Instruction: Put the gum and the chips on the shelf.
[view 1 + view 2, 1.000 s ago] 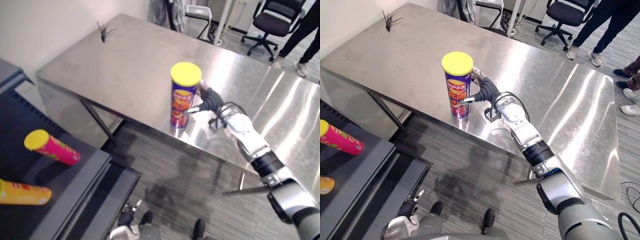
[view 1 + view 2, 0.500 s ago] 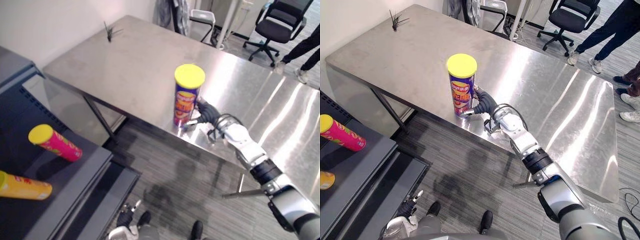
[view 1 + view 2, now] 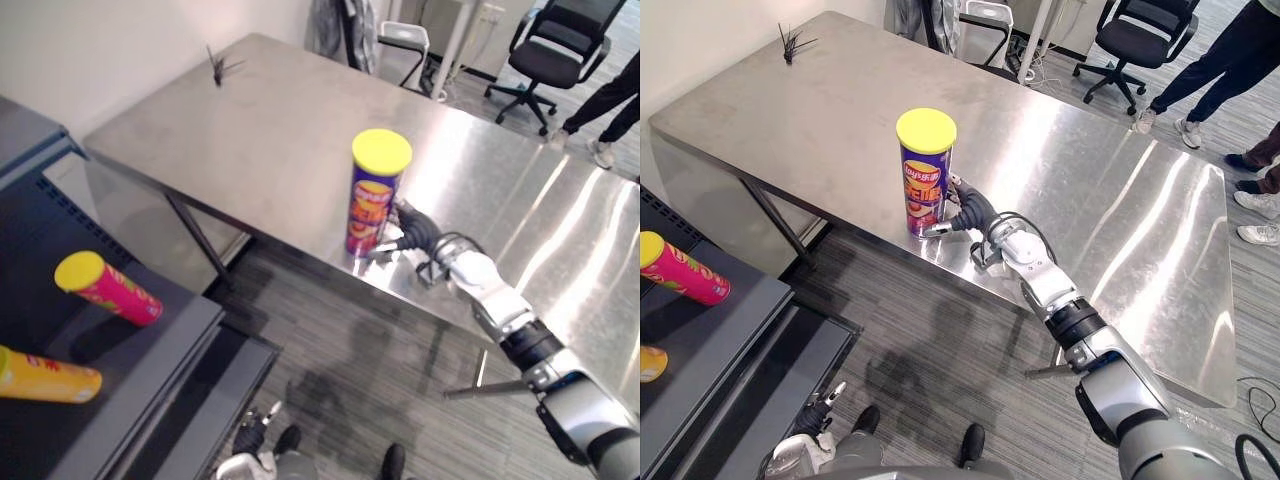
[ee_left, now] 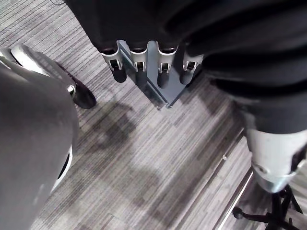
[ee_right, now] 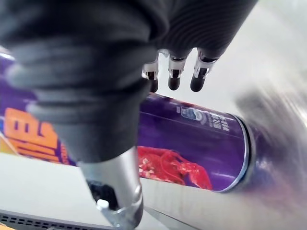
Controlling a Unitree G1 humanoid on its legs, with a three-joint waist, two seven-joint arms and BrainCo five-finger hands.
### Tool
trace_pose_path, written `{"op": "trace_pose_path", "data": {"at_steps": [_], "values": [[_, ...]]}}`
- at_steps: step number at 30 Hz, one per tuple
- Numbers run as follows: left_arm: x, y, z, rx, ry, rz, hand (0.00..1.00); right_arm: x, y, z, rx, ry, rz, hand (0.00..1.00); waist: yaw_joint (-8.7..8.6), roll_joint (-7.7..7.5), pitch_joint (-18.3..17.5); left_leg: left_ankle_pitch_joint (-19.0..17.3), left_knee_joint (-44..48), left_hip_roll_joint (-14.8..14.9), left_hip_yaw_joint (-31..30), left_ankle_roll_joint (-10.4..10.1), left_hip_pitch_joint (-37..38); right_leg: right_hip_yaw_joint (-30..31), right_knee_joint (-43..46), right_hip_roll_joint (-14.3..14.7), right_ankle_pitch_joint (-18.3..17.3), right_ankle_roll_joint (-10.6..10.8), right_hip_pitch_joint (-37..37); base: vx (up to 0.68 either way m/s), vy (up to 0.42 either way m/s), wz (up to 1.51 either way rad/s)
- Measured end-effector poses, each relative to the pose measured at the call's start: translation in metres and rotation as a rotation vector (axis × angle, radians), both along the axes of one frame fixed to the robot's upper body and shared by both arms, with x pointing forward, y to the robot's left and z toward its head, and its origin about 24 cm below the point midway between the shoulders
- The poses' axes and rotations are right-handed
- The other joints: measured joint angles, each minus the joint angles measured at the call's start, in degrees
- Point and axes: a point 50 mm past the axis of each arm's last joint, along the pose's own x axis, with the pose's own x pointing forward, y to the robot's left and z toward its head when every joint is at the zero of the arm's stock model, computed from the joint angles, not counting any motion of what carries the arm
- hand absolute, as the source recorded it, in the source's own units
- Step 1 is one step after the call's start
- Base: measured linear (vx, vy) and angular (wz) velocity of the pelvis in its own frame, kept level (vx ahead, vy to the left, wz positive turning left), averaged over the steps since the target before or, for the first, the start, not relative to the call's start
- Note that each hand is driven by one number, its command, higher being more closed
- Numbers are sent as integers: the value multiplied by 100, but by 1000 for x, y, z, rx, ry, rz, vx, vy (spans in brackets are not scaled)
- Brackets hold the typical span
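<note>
In the left eye view, a tall purple cardboard chips can with a yellow plastic lid (image 3: 372, 205) is seen upright on the stainless-steel tabletop (image 3: 260, 130), close to its near edge. The right hand (image 3: 410, 228) is set against the can's lower part from the right. On the dark shelf (image 3: 150, 350) at the near left, a pink can with a yellow lid (image 3: 108, 289) and a yellow can (image 3: 45, 375) are stood upright.

In the right eye view, the contact is seen to be low, near the base. A tall can taken so low could be tipped toward the edge and dropped to the floor.

In the left wrist view, the left hand (image 4: 140, 60) is hung over the grey striped floor (image 4: 144, 158), its fingers straight and holding nothing.

In the right wrist view, the fingers (image 5: 174, 79) are held wide and nearly straight on one side of the can, the thumb (image 5: 117, 191) on the other; no closed grip is seen. If the can is lifted before it is squeezed, it is likely to slip. On the shelf, the standing cans could be knocked over.
</note>
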Motion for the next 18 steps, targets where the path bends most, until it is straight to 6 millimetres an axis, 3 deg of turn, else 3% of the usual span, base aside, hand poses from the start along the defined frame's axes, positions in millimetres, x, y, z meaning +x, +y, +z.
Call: {"op": "trace_pose_path", "data": {"at_steps": [18], "values": [[1,-1,0,-22,-14,36,0,14,-3,29,42,-64,-81,0,147,12,-1,2,5,4,-8,-5,-128,-8,-30,14,10,-6,-105,0,-1,0]]}}
